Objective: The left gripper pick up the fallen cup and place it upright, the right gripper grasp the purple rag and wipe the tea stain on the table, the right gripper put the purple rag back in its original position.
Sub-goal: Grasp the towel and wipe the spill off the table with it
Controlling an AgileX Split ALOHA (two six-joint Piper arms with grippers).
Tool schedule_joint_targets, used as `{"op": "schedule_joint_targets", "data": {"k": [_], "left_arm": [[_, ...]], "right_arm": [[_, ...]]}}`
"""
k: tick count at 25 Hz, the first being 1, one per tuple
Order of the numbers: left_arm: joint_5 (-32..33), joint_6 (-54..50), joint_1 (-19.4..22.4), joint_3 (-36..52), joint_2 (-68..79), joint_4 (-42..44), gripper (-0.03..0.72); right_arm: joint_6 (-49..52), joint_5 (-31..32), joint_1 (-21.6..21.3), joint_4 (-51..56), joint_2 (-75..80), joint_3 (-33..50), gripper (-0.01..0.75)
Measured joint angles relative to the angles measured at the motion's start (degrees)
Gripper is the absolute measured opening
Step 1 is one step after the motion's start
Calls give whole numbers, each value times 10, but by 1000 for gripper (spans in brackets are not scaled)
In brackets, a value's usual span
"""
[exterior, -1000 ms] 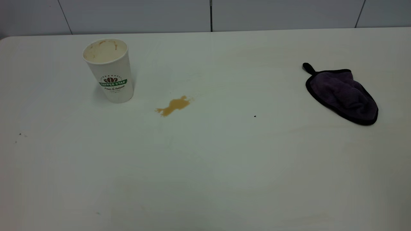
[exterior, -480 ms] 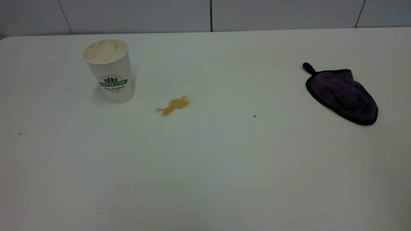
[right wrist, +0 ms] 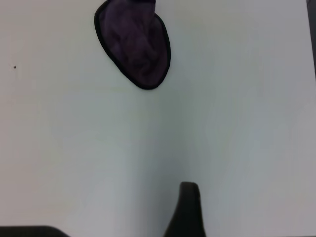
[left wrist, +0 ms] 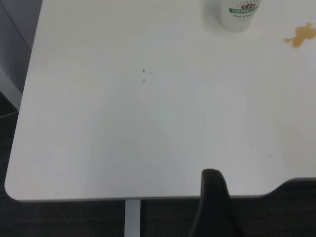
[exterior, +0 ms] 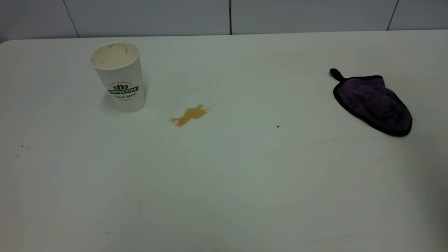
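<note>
On my exterior feed the cup (exterior: 119, 77) stands upright in the upper left of the frame, mouth up, green banner logo facing the camera and tan streaks inside the rim. Just to its lower right, apart from its base, the tea stain (exterior: 189, 115) sits as a small amber splotch on the counter (exterior: 224, 182). Well away, at the right of the frame, the purple rag (exterior: 374, 102) lies flat, its black loop tab pointing to the upper left. A tiny dark speck (exterior: 278, 126) marks the bare surface between stain and rag.

Neither arm shows in the exterior feed. On my left wrist feed I see only one dark finger of the left gripper (left wrist: 215, 205) at the bottom of the frame, over the counter's near edge; the cup's lower part (left wrist: 239, 15) and the stain (left wrist: 300, 36) sit far off at the top right. I cannot tell how its jaws stand. On my right wrist feed one dark finger of the right gripper (right wrist: 186, 210) pokes in at the bottom, with the rag (right wrist: 134, 42) well apart at the top of the frame, untouched. I cannot tell the state of those jaws either.
</note>
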Motion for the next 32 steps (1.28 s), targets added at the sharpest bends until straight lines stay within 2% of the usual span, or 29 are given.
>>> {"op": "schedule_joint_targets", "data": {"k": [5,12,18,26,32], "left_arm": [[1,0,0,0,0,0,541],[1,0,0,0,0,0,541],[1,0,0,0,0,0,541],[1,1,0,0,0,0,541],[1,1,0,0,0,0,541]], "right_arm": [[-13,-92,0,10,137,-15,725],[-42,-127,1,24,364,-96,722],[-60,-179,30,33,549,-184,716],[-61,-186,52,41,740,-343,698],[-61,-148,51,41,852,-465,690]]}}
